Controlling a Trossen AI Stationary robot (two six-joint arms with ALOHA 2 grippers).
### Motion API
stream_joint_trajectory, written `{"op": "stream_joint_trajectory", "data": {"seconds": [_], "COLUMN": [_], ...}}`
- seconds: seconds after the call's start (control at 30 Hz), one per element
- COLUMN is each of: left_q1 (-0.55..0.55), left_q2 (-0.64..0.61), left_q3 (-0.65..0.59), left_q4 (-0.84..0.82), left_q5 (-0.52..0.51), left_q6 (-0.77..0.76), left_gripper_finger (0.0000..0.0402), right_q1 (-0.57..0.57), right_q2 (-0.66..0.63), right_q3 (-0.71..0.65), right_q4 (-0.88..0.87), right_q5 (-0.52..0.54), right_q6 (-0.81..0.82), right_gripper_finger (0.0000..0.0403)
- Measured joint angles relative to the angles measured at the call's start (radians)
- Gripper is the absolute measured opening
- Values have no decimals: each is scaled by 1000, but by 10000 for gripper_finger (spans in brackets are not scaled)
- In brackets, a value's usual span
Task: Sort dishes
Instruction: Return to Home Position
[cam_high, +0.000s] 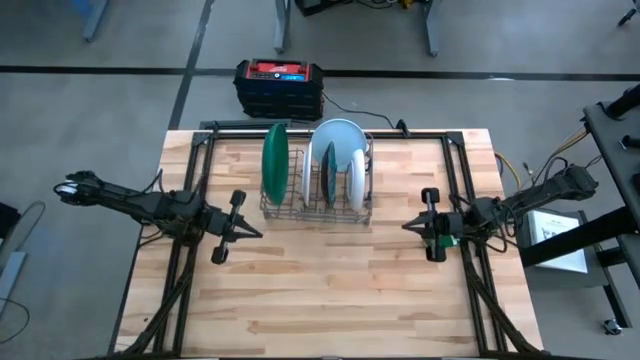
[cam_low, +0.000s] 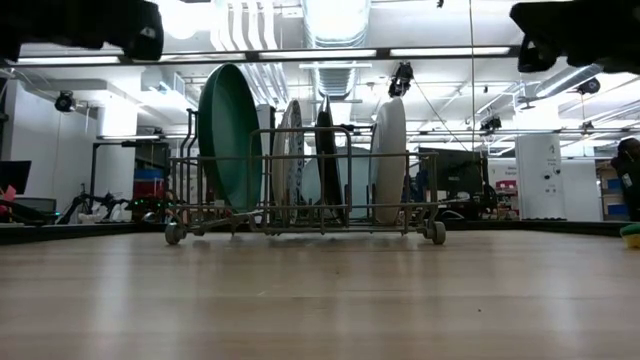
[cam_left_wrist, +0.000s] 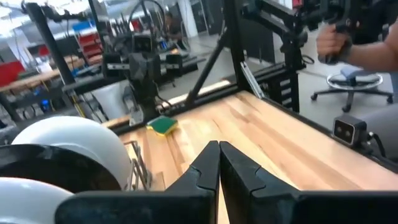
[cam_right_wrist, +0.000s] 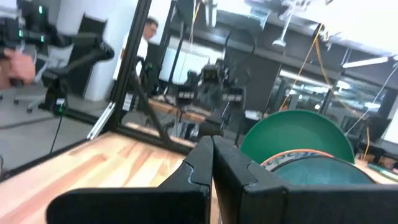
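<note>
Here: plates (cam_high: 340, 140) upright in rack (cam_high: 290, 210), between left tool (cam_high: 258, 232), right tool (cam_high: 406, 226).

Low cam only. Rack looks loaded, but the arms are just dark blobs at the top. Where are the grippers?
Observer: In the high view, the left gripper and right gripper flank the rack's front, one on each side, over the table. Neither touches the rack.
Operator: Open or shut?
Observer: Both shut, nothing held. Each wrist view shows its fingers pressed together.
Operator: The plates overlap from here. How many are there?
Observer: Five from above: green plate at the left arm's end, with pale blue plate, teal plate and two white plates bunched toward the right arm's end.
</note>
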Motion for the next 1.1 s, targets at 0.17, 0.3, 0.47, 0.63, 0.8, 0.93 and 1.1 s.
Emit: {"op": "stream_joint_trajectory", "data": {"seconds": [0.17, 0.3, 0.47, 0.63, 0.8, 0.93, 1.1], "left_q1": [0, 1, 1, 1, 2, 2, 4], "left_q2": [-15, -28, -52, -49, -42, -41, -39], "left_q3": [-119, -202, -223, -223, -223, -223, -226], "left_q4": [180, 310, 318, 285, 281, 265, 203], "left_q5": [0, 0, 0, -109, -547, -971, -1416], "left_q6": [6, 9, 9, 7, 19, 37, 29], "left_gripper_finger": [0, 0, 0, 0, 0, 0, 0], "right_q1": [0, 0, 0, 0, 0, 0, 0], "right_q2": [15, 29, 44, 43, 43, 43, 43], "right_q3": [1, 0, 1, 1, 1, 1, 1], "right_q4": [-2, -3, -4, 8, 6, 6, -2], "right_q5": [0, 0, 0, -8, -8, -1, 4], "right_q6": [16, 34, 56, 47, 45, 55, 53], "right_gripper_finger": [0, 0, 0, 0, 0, 0, 0]}}
